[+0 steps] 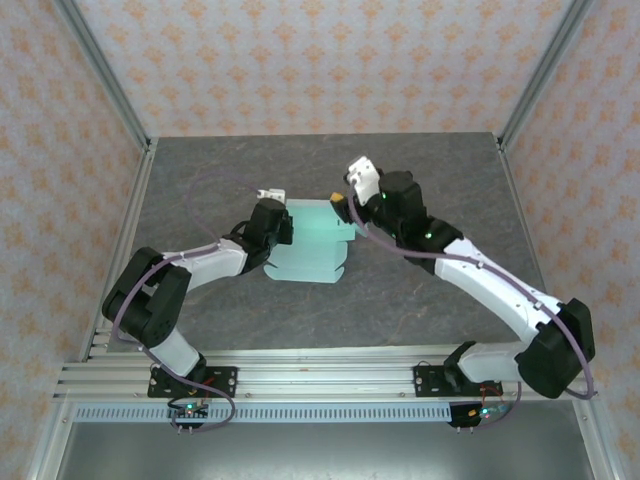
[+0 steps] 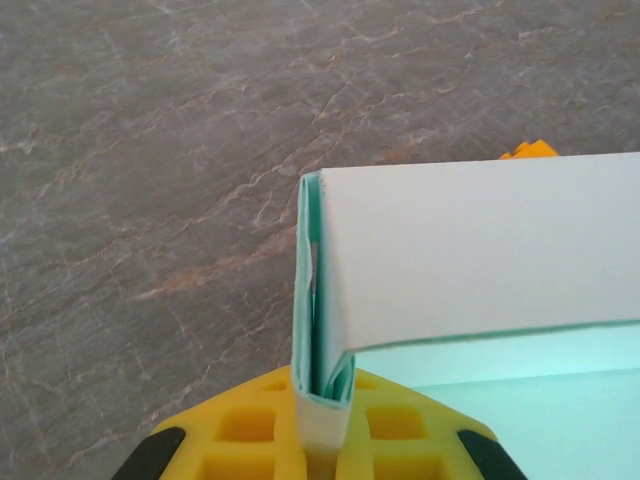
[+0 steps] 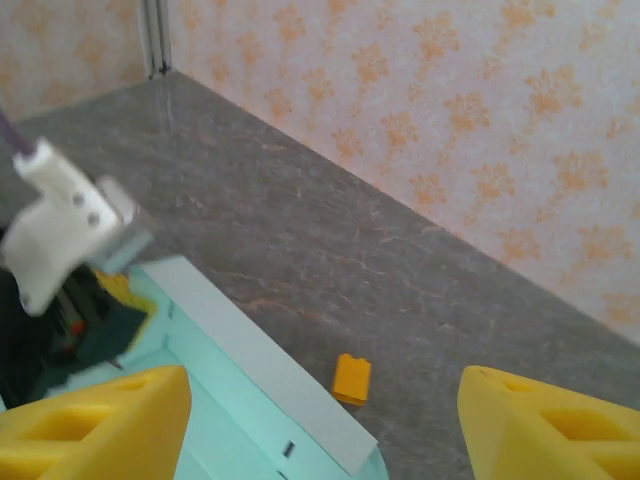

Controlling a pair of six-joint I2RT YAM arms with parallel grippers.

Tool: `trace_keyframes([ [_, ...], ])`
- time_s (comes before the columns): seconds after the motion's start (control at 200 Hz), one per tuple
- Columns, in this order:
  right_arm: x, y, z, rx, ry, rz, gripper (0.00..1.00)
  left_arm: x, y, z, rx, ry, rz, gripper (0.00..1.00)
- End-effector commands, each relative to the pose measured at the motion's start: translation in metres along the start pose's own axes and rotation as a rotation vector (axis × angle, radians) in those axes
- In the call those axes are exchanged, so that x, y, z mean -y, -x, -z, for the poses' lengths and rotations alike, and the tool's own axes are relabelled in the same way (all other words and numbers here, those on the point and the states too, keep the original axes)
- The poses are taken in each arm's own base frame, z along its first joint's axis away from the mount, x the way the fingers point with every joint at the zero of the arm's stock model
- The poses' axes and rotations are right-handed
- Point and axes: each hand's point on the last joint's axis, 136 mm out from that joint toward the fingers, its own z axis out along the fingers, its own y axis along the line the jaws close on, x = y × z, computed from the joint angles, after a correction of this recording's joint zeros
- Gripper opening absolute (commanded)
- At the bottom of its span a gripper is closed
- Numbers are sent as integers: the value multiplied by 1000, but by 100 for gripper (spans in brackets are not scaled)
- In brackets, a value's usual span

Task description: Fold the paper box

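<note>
The paper box (image 1: 312,246) is a pale mint-green card sheet lying mid-table with one long flap raised. In the left wrist view my left gripper (image 2: 322,405) is shut on a folded edge of the paper box (image 2: 470,250), which stands between the yellow fingers (image 2: 240,430). From above, the left gripper (image 1: 287,228) sits at the sheet's left side. My right gripper (image 1: 343,208) hovers over the far right corner. Its yellow fingers (image 3: 100,420) stand wide apart, and the right gripper (image 3: 325,430) holds nothing above the raised flap (image 3: 240,345).
A tiny orange cube (image 3: 351,379) lies on the grey table just beyond the raised flap; its tip (image 2: 530,150) peeks over the flap in the left wrist view. Patterned walls and metal posts (image 1: 105,75) ring the table. The left wrist's white camera (image 3: 60,225) is close by.
</note>
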Motion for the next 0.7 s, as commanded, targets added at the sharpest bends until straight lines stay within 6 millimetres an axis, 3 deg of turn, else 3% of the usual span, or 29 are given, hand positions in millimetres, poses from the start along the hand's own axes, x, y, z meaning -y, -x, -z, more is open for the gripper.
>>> trace_keyframes([
  [0.0,-7,-39,-8,-242,-7,-346,71,-5,8,11,33,28,32,7],
  [0.48,-6,-75,-64,-514,-24,-493,70,-6,11,21,54,32,34,7],
  [0.696,-20,-85,-73,-560,41,-531,66,-6,12,22,56,36,33,8],
])
